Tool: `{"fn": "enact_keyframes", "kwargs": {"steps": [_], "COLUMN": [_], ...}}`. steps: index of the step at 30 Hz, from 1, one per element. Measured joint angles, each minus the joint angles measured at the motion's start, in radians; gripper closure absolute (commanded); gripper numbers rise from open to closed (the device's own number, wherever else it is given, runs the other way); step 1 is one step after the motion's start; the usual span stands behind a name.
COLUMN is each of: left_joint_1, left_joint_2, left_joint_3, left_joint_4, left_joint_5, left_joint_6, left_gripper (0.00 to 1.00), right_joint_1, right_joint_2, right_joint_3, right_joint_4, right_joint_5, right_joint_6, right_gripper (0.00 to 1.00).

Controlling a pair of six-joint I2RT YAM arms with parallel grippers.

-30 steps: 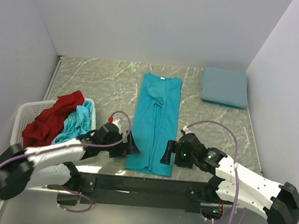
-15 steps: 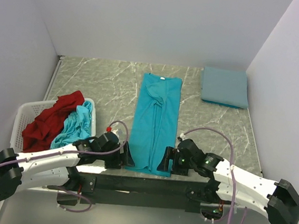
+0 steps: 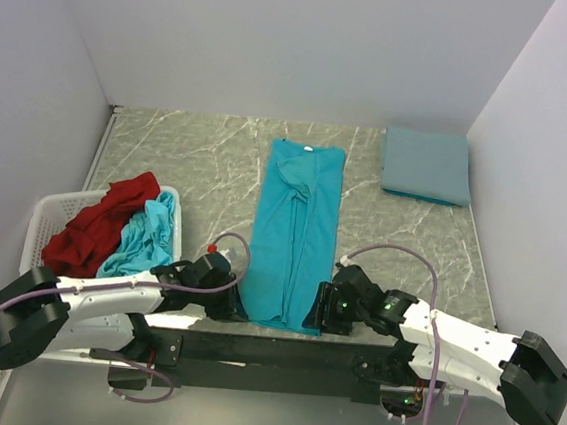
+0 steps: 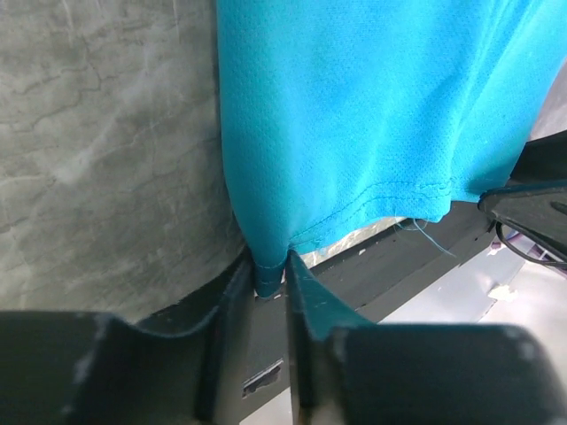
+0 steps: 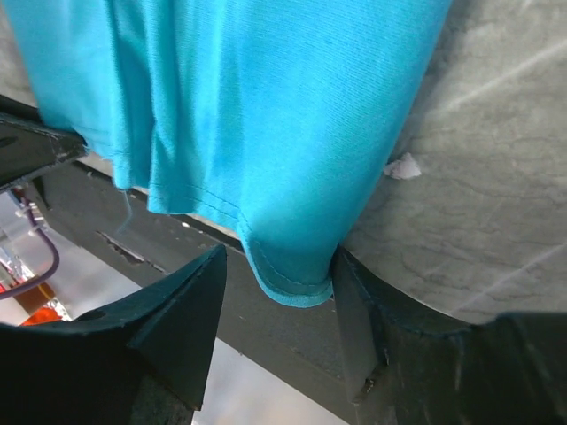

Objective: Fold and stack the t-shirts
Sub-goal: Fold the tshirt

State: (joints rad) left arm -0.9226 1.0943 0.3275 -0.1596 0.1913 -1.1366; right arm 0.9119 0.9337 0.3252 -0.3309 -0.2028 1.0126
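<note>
Grey marble table [image 3: 199, 154], white walls on three sides, and right down the middle lies the teal t-shirt [image 3: 294, 224], folded lengthwise into a long narrow strip. Its collar points to the far wall and its hem sits at the near edge, just over the black rail [image 3: 270, 354].

Both arms are low at that hem, one at each corner. The left gripper [image 4: 266, 276] is on the near-left corner, with the jaws pinched together and the very tip of the cloth caught between them. Over on the other side, the right gripper [image 5: 279, 266] straddles the near-right corner with its jaws apart. One finger [image 5: 363, 319] is against the fabric's edge, and the other finger [image 5: 182, 319] stands just clear of it, so nothing is clamped there.

At the far right corner, a grey-blue shirt [image 3: 427, 166] lies folded flat, well apart from the strip. To the left sits the white basket [image 3: 47, 215], holding a crumpled red shirt [image 3: 97, 220] and a second teal shirt [image 3: 146, 234] bunched beside it.
</note>
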Motion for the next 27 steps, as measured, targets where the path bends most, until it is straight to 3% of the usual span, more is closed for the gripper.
{"fn": "enact_keyframes", "kwargs": {"steps": [5,14,27], "left_joint_1": [0.0,-0.002,-0.037], "left_joint_2": [0.012,-0.018,-0.191], "left_joint_3": [0.0,-0.009,-0.05], "left_joint_4": [0.004,-0.01,-0.057], "left_joint_5": [-0.003,-0.008,-0.006], "left_joint_6": [0.001,0.003,-0.01], "left_gripper": [0.98,1.0,1.0], "right_joint_1": [0.005,0.019,0.066], "right_joint_2": [0.008,0.023,-0.087], "right_joint_3": [0.0,-0.006,-0.034], "right_joint_4": [-0.014,-0.021,-0.052], "right_joint_5": [0.002,0.0,-0.007], "right_joint_6": [0.013,0.035,0.084], "right_gripper": [0.5,0.97,1.0]}}
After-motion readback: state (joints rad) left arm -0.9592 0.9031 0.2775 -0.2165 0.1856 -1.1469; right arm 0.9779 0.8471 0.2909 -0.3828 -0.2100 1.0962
